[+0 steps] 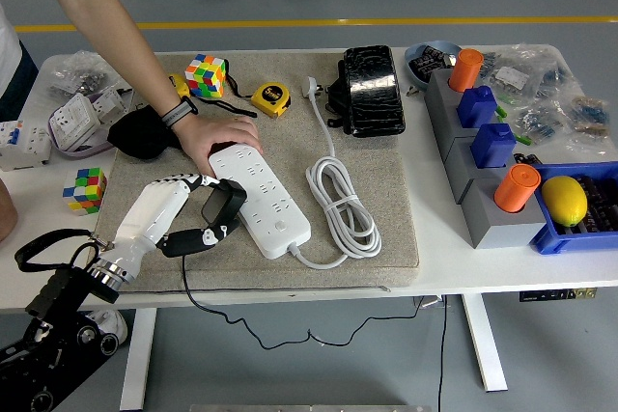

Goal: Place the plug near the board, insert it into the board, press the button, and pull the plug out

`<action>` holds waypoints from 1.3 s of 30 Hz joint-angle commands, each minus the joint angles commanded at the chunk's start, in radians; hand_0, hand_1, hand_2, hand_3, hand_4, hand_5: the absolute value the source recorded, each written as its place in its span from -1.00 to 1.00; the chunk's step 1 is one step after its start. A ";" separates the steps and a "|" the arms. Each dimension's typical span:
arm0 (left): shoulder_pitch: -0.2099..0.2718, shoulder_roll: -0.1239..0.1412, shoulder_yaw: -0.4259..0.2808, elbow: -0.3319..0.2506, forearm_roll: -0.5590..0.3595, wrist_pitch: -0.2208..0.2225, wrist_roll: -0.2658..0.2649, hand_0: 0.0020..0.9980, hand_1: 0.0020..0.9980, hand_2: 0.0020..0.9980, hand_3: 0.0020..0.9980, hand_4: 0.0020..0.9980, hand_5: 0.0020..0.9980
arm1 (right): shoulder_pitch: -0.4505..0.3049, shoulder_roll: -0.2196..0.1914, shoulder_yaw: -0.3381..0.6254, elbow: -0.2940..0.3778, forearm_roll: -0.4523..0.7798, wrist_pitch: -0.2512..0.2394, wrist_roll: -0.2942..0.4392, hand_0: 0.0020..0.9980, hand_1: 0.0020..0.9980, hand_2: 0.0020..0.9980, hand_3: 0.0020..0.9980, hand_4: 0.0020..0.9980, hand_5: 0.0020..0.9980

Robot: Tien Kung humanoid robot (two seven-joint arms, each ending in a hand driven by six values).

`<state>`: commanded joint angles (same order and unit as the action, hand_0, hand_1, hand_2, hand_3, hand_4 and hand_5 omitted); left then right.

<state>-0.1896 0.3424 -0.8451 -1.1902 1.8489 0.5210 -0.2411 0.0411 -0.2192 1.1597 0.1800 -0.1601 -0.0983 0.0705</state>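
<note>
A white power strip (264, 194) lies diagonally on the grey mat (386, 238), its white cable (340, 202) coiled to its right. My left hand (198, 212) is open around a black plug adapter (223, 202), which sits right against the strip's left edge near its middle. A black cord (208, 302) trails from the plug over the table's front edge. A person's hand (214, 134) presses down on the far end of the strip. My right arm is out of view.
On the back part of the mat lie a Rubik's cube (207, 74), a yellow tape measure (271, 98) and a black case (369, 89). A second cube (84, 189) and white sockets (73, 123) sit left. Grey blocks with orange and blue pieces (488, 132) and a blue bin with a lemon (565, 200) stand right.
</note>
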 joint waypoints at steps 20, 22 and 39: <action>-0.053 -0.008 0.051 0.003 -0.006 -0.013 0.013 0.28 0.45 0.44 0.39 0.72 0.20 | -0.001 0.000 0.003 0.000 -0.003 -0.001 0.003 -0.01 0.17 0.09 0.02 0.69 -0.28; -0.062 -0.009 0.061 0.004 -0.009 -0.016 0.017 0.28 0.45 0.44 0.39 0.72 0.20 | -0.001 0.000 0.003 0.000 -0.004 -0.001 0.003 -0.01 0.17 0.09 0.02 0.69 -0.28; -0.100 -0.023 0.092 0.021 -0.015 -0.034 0.042 0.29 0.46 0.44 0.40 0.73 0.21 | -0.001 0.000 0.007 0.000 -0.006 -0.003 0.003 -0.01 0.17 0.08 0.02 0.69 -0.28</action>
<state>-0.2894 0.3198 -0.7529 -1.1689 1.8339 0.4869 -0.1987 0.0397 -0.2189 1.1672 0.1800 -0.1656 -0.1008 0.0736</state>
